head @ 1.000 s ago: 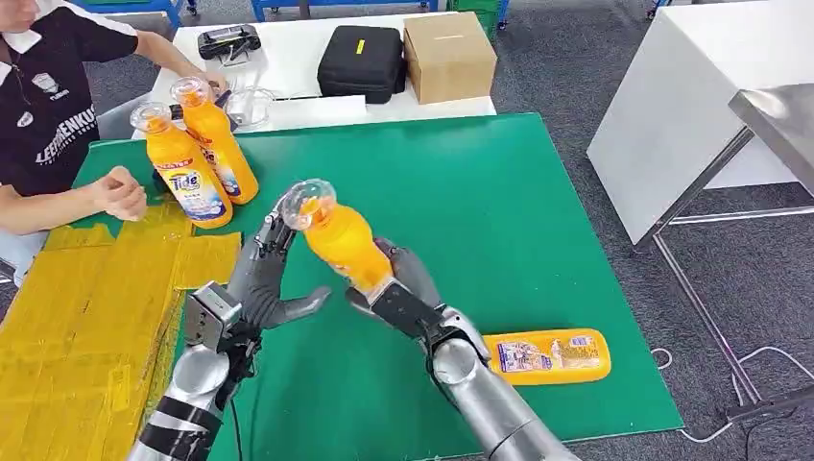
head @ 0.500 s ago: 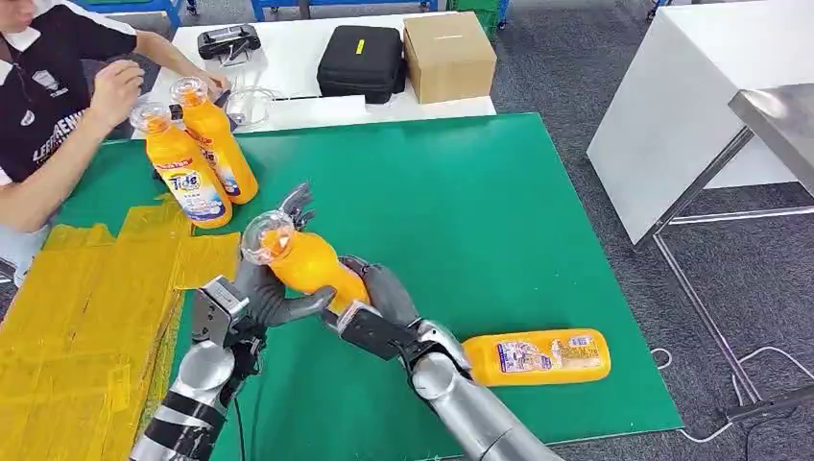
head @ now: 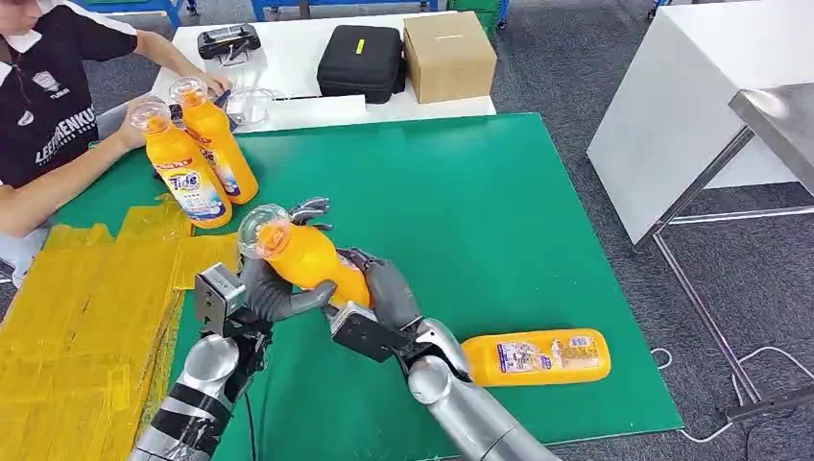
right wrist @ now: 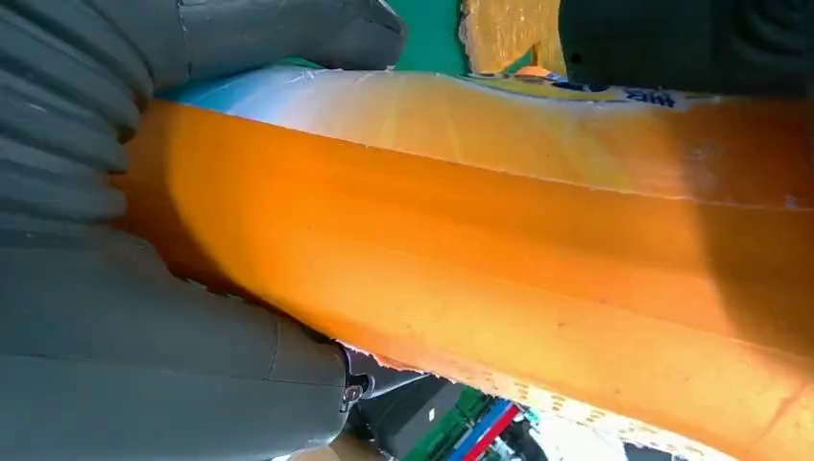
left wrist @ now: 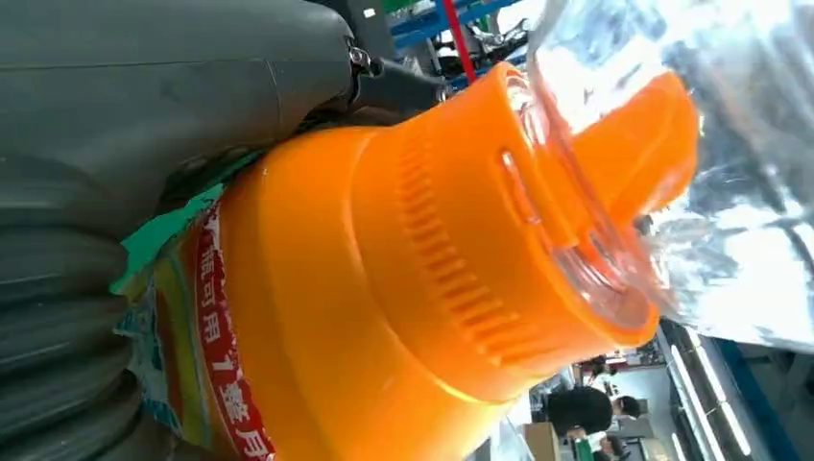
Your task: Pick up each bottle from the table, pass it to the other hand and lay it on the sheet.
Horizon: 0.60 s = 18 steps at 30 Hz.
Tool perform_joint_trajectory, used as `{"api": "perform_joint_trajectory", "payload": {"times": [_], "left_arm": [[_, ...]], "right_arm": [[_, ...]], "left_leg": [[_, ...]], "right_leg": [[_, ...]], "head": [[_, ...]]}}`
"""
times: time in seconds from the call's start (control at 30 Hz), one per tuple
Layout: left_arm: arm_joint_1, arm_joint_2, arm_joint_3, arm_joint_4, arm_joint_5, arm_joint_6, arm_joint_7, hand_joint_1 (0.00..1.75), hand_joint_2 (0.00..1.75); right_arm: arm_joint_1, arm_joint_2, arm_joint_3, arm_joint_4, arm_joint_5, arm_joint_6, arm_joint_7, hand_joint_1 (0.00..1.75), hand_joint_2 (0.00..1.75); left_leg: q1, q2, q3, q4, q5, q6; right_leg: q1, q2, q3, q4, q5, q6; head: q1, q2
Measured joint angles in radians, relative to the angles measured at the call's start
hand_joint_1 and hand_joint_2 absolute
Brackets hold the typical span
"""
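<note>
Change: since a second ago the held bottle (head: 305, 257) has come lower and toward the yellow sheet (head: 86, 307), and the left hand (head: 274, 279) has closed its fingers round it; the person's hand has gone to the standing bottles (head: 197, 154).
Right hand: the right hand (head: 379, 298) wraps the bottle's lower body from beneath, holding it.
Left hand: thumb over the near side and fingers behind the bottle's upper body, just below the clear cap (head: 261, 230); both hands grip at once.
Axis: the bottle's long axis slants, cap up and toward the sheet, base toward the right hand.
Key relation: the sheet lies just beyond the left hand from the bottle, so the left arm is the nearer one for laying it down.
Lying bottle: another bottle (head: 538, 356) lies flat on the green surface (head: 480, 192), on the far side of the right arm from the held bottle.
Hidden: how firmly the left fingers press cannot be told; the wrist views give close orange plastic, and the held bottle's base is covered by the right hand.
</note>
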Motion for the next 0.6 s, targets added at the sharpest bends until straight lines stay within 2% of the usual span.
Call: {"api": "perform_joint_trajectory", "payload": {"times": [0.17,0.2,0.23,0.6], "left_arm": [[0.001,-0.008,0.007,0.002,0.029,0.006,-0.002,1.75,1.75],[0.001,-0.009,0.008,0.002,0.032,0.009,-0.003,1.75,1.75],[0.002,-0.010,0.011,0.002,0.040,0.011,-0.004,1.75,1.75],[0.011,-0.016,0.077,-0.027,0.049,0.129,-0.012,1.75,1.75]], "right_arm": [[0.000,-0.003,0.001,-0.003,-0.004,-0.010,0.000,1.75,1.75],[0.000,-0.003,0.002,-0.005,-0.005,-0.010,0.000,1.27,1.75],[0.000,-0.004,0.004,-0.006,-0.005,-0.010,0.000,0.00,1.75],[0.021,-0.019,0.011,-0.084,-0.026,-0.042,-0.009,0.00,1.75]], "left_leg": [[0.000,0.000,0.000,0.000,0.000,0.000],[0.000,0.000,0.000,0.000,0.000,0.000],[0.000,0.000,0.000,0.000,0.000,0.000],[0.000,0.000,0.000,0.000,0.000,0.000]], "right_leg": [[0.000,0.000,0.000,0.000,0.000,0.000],[0.000,0.000,0.000,0.000,0.000,0.000],[0.000,0.000,0.000,0.000,0.000,0.000],[0.000,0.000,0.000,0.000,0.000,0.000]], "head": [[0.000,0.000],[0.000,0.000],[0.000,0.000],[0.000,0.000]]}}
